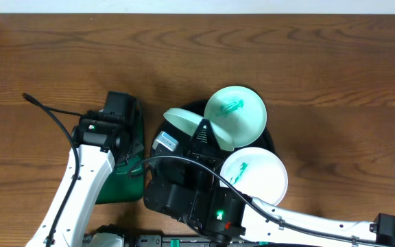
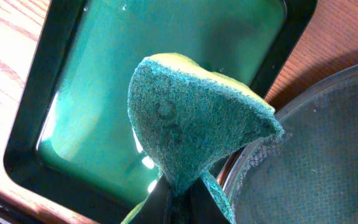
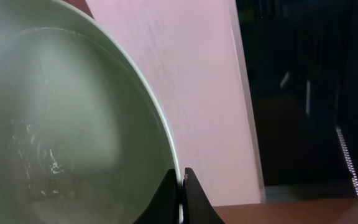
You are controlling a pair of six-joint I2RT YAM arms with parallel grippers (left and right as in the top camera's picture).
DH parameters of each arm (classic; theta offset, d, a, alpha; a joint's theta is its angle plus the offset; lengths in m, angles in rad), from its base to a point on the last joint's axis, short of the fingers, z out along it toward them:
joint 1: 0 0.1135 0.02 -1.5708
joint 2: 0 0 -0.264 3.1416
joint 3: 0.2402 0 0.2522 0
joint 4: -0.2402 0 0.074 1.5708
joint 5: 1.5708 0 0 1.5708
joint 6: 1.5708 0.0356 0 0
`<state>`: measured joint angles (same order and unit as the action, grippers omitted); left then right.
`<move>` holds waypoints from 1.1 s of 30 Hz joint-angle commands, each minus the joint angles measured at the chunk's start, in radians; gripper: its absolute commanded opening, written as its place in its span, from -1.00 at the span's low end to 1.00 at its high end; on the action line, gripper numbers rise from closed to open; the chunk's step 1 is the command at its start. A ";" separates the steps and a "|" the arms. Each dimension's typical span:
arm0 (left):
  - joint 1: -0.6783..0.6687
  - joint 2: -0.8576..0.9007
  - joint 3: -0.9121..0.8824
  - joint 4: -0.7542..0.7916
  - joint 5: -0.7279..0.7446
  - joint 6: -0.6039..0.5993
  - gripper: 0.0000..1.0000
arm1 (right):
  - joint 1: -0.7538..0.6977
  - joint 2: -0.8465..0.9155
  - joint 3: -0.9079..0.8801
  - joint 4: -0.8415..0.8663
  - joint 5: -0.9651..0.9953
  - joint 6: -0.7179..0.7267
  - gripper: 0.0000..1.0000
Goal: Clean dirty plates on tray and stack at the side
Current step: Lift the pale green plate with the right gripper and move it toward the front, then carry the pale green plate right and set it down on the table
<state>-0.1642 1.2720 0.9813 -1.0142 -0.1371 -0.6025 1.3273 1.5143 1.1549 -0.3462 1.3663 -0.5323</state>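
- The right gripper is clamped on the rim of a pale mint plate and holds it tilted up on edge above the black tray.
- The left gripper pinches a green scouring sponge over the green rectangular tray, just beside the black tray's rim.
- The lifted plate lies to the sponge's right. The left arm is nearer, so wiping it likely needs a short sideways reach over that rim.
- Farther right, a smeared mint plate and a smeared white plate crowd the black tray, with bare table beyond them.

Left pincer clamped, right pincer clamped too
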 commanded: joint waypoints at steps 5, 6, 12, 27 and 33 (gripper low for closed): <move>0.006 0.004 0.016 -0.003 -0.008 0.006 -0.86 | 0.007 -0.013 0.016 0.003 0.051 -0.023 -0.97; 0.006 0.004 0.016 -0.003 -0.008 0.006 -0.86 | 0.007 -0.013 0.016 0.003 0.051 -0.023 -0.97; 0.006 0.004 0.016 -0.002 -0.009 0.007 -0.86 | 0.002 -0.012 0.016 -0.003 0.047 0.084 -0.97; 0.006 0.004 0.016 0.008 -0.009 0.037 -0.86 | -0.209 -0.014 0.016 -0.370 -0.742 1.054 -0.97; 0.006 0.004 0.007 0.014 -0.009 0.038 -0.85 | -0.422 -0.090 0.035 -0.374 -0.916 1.126 -0.97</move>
<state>-0.1638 1.2720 0.9813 -1.0039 -0.1371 -0.5755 1.0084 1.4998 1.1603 -0.7174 0.5659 0.4782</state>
